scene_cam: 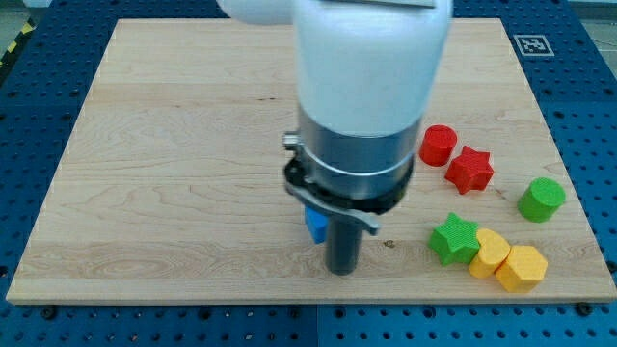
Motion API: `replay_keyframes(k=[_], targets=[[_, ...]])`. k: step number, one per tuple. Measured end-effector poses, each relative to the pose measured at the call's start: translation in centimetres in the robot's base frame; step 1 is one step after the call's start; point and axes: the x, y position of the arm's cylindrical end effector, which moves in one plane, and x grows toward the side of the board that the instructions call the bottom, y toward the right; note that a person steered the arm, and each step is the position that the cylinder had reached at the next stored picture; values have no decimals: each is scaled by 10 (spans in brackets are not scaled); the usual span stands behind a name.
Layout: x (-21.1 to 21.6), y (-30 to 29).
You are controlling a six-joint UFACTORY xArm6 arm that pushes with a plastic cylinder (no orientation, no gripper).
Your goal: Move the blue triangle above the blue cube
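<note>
A small piece of a blue block shows at the left edge of my dark rod, low in the view's middle. Most of it is hidden behind the rod and the arm, so I cannot tell its shape. No second blue block shows. My tip rests on the board just to the lower right of that blue piece, very close to it or touching it.
At the view's right lie a red cylinder, a red star, a green cylinder, a green star and two yellow blocks. The wooden board sits on a blue perforated table. The white arm body covers the top middle.
</note>
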Motion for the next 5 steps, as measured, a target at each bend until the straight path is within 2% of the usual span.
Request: replay_keyframes(k=[5], targets=[[0, 17]])
